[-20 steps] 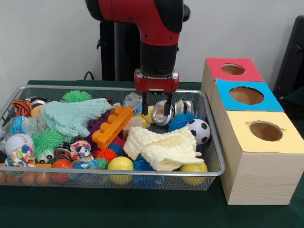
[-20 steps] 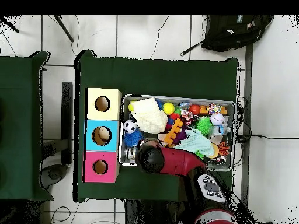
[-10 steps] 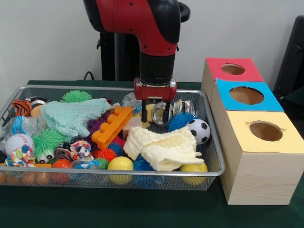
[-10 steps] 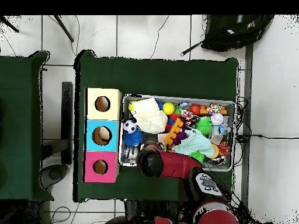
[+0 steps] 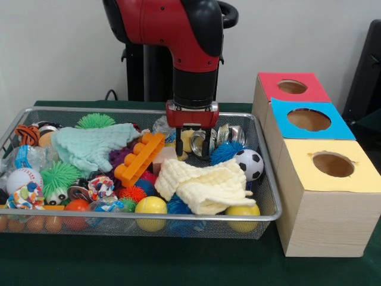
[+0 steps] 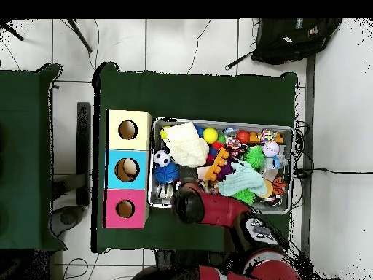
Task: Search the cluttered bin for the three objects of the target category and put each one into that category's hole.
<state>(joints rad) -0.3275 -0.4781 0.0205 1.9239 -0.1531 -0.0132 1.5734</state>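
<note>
The gripper (image 5: 191,145) hangs low in the back part of the wire bin (image 5: 265,196), and its two dark fingers (image 5: 179,143) stand apart, one on each side of a pale yellow thing (image 5: 188,141). I cannot tell if they are squeezing it or just resting beside it. Just to the right of the gripper in the front view sit shiny metal cups (image 5: 224,134), and one silver ring-shaped cup (image 5: 198,143) is right beside the right finger. A bit lower on that side are a fuzzy blue ball (image 5: 226,151) and a small soccer ball (image 5: 249,164). Right under the gripper and toward the camera lies a folded cream cloth (image 5: 205,182). To the gripper's left is an orange toy block (image 5: 140,158), and past it a mint green cloth (image 5: 92,145). Far from the gripper, at the front wall of the bin, sit two yellow balls (image 5: 150,207), and at the far left a baseball (image 5: 22,177) and a spiky green ball (image 5: 58,175). Outside the bin, on the green bench (image 5: 149,262), well to the right of the gripper, stands a wooden box (image 5: 324,223) with three round holes: a red top (image 5: 292,87), a blue top (image 5: 309,120) and a yellow top (image 5: 333,164). From above, the red arm (image 6: 218,210) covers the gripper.
</note>
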